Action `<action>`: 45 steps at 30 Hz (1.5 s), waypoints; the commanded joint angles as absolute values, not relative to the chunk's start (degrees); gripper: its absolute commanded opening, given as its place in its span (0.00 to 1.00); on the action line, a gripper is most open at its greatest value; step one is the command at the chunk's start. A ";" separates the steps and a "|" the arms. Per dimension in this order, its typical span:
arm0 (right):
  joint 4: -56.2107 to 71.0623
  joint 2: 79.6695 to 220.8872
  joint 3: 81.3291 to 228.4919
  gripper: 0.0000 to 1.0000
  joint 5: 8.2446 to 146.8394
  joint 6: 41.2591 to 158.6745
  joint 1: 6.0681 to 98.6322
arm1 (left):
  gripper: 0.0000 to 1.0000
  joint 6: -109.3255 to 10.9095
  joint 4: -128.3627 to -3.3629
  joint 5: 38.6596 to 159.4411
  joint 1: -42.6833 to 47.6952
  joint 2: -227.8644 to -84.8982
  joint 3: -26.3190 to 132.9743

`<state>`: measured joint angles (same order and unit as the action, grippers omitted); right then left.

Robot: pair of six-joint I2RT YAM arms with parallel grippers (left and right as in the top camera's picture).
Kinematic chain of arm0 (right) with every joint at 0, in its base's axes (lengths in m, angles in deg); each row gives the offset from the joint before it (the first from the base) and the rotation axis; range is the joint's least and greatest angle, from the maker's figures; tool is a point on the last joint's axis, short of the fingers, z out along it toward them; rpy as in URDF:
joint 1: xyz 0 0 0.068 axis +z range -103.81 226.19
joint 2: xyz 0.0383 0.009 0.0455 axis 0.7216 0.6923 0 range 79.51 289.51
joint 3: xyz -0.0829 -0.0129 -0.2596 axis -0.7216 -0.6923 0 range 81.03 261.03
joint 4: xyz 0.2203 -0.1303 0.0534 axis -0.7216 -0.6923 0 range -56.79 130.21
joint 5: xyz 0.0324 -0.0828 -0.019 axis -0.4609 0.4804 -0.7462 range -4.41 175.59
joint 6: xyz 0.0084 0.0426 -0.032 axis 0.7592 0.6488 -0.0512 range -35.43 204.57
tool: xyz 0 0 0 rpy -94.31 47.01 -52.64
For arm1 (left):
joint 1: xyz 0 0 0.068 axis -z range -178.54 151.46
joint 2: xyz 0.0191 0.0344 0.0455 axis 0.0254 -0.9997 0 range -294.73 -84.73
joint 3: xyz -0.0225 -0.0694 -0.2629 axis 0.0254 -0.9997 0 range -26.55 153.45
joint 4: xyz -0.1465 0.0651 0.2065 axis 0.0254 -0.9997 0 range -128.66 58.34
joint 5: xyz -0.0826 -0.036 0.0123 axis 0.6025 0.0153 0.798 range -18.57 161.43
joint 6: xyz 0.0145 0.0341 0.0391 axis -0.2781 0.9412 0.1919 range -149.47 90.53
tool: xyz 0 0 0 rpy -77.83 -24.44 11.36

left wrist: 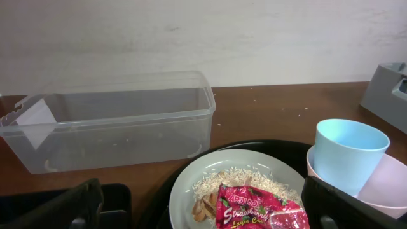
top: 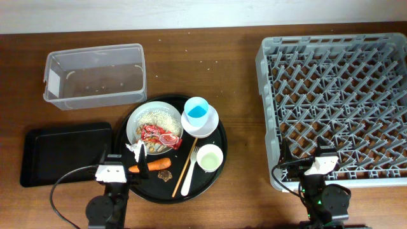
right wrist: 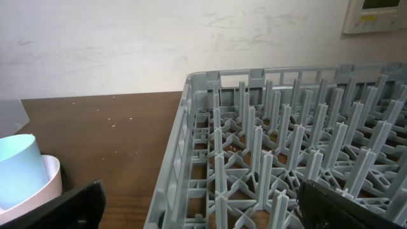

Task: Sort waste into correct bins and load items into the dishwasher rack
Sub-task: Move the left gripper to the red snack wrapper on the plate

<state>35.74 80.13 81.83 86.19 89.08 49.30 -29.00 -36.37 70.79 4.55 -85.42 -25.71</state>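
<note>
A white bowl (top: pixel 154 122) on the round black tray holds rice (left wrist: pixel 254 181), beige scraps and a red wrapper (top: pixel 159 134). A white tissue (top: pixel 138 150), an orange carrot (top: pixel 152 165) and a brown crumb (top: pixel 165 174) lie near it. A light blue cup (top: pixel 197 111) stands in a pale pink bowl. A chopstick (top: pixel 186 160), white fork (top: pixel 191 170) and small white cup (top: pixel 210 158) lie to the right. My left gripper (top: pixel 117 172) is open and empty at the tray's front left. My right gripper (top: pixel 318 164) is open and empty over the grey rack's (top: pixel 337 95) front edge.
The clear tub (top: pixel 95 75) stands at the back left and also shows in the left wrist view (left wrist: pixel 121 124). The shallow black rectangular tray (top: pixel 63 152) lies at the front left. The round black tray (top: pixel 222 137) sits between the bins and the rack.
</note>
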 commanded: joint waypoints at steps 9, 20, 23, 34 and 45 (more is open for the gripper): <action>35.54 79.76 81.35 0.99 86.27 89.30 49.65 | 0.99 -27.91 -36.45 71.66 4.81 -85.12 -25.99; 35.98 79.76 81.37 0.99 84.92 89.80 49.56 | 0.99 -27.91 -36.43 71.64 4.77 -85.12 -25.99; 35.50 79.84 82.49 0.99 81.88 89.80 49.56 | 0.99 -28.43 -36.45 73.89 4.77 -85.12 -25.66; 13.27 95.97 108.23 0.99 73.47 94.52 49.56 | 0.99 -31.45 -55.45 75.58 4.77 -103.28 -4.83; -17.48 129.92 136.02 0.99 78.19 93.65 49.54 | 0.99 -31.38 -72.43 83.68 4.77 -146.34 22.73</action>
